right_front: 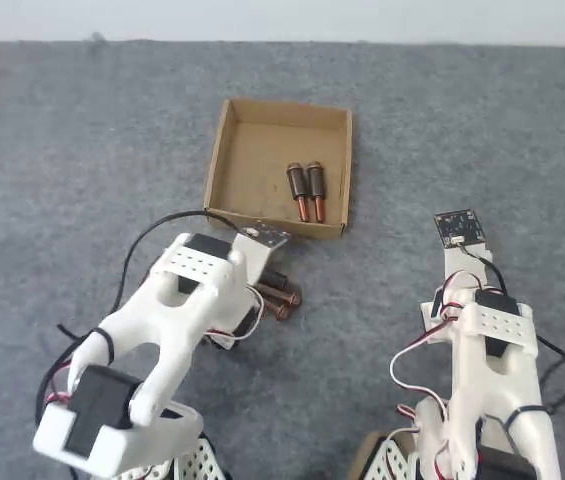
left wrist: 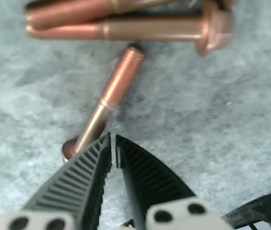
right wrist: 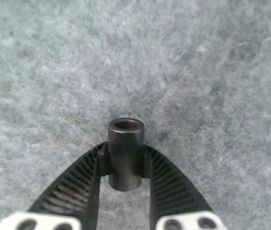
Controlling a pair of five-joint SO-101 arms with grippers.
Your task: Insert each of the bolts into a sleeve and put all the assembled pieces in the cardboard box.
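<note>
The left claw [left wrist: 112, 140], closed on nothing, hung nearest a loose bolt [left wrist: 116, 88] on the tabletop [left wrist: 207, 120], its head beside the tips and shaft pointing away, while the right claw [right wrist: 124, 152] gripped a sleeve [right wrist: 125, 136] upright.

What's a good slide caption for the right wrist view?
Right gripper shut on a black sleeve, its bore facing the camera, over the grey carpet.

Surface: grey felt-like table covering [right_front: 82, 150], across the whole frame below a pale strip at the top.
Cardboard box [right_front: 257, 165]: upper centre, flat, open side up.
Copper bolts [right_front: 280, 297]: centre, just below the box, on their sides.
</note>
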